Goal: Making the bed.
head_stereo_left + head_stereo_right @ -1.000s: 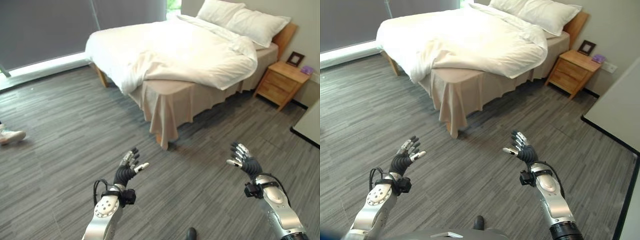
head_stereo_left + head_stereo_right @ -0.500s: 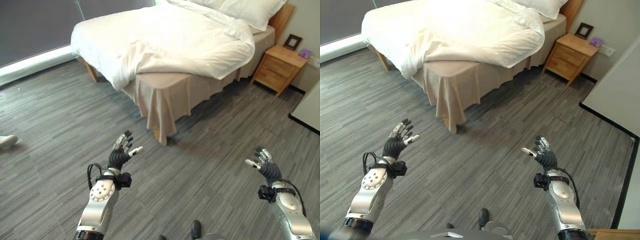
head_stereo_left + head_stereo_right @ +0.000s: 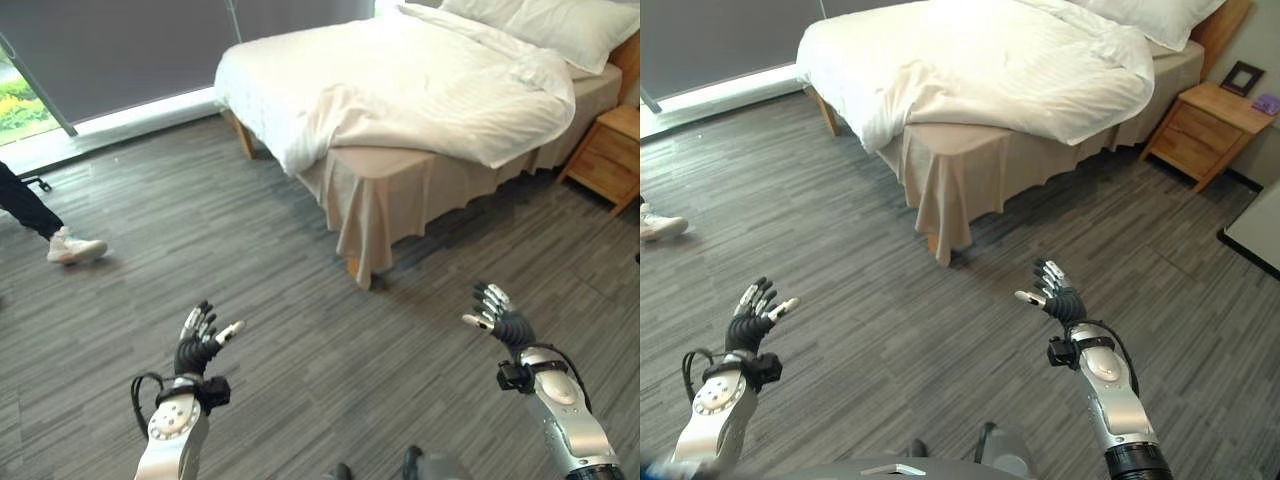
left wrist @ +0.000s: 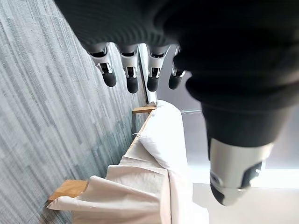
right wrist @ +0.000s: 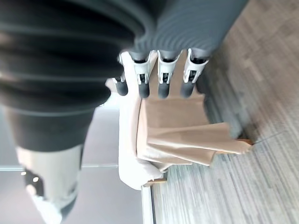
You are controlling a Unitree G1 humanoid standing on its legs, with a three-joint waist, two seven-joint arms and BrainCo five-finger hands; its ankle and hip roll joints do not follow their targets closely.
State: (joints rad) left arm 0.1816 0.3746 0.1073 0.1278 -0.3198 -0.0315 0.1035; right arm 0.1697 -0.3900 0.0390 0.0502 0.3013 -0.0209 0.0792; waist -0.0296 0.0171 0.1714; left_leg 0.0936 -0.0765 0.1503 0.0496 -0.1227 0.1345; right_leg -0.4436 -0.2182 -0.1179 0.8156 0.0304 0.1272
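1. The bed [image 3: 430,90] stands at the far side of the room, well apart from both of the robot's hands, with one corner pointing toward the camera.
2. The grey wood-grain floor [image 3: 250,260] spreads between the robot and the bed, and both hands hang above it.
3. A white duvet [image 3: 980,60] lies rumpled over the mattress; it hangs low on the left side of the bed and leaves the near corner bare.
4. A beige bed skirt [image 3: 385,205] shows at that bare corner and drops in folds to the floor.
5. White pillows [image 3: 555,18] sit at the head of the bed, at the far right.
6. A wooden nightstand [image 3: 1205,130] stands just beside the head of the bed on the right, with a small dark picture frame [image 3: 1241,77] on top.
7. A person's dark trouser leg and white shoe [image 3: 75,247] show on the floor at the far left, well apart from the bed.
8. The left hand [image 3: 198,342] is raised low on the left, fingers spread and straight, thumb out to the side, holding nothing.
9. The right hand [image 3: 498,318] is raised low on the right, fingers also loosely extended and empty; in its wrist view the dark fingertips [image 5: 162,88] point toward the bed's skirted corner.
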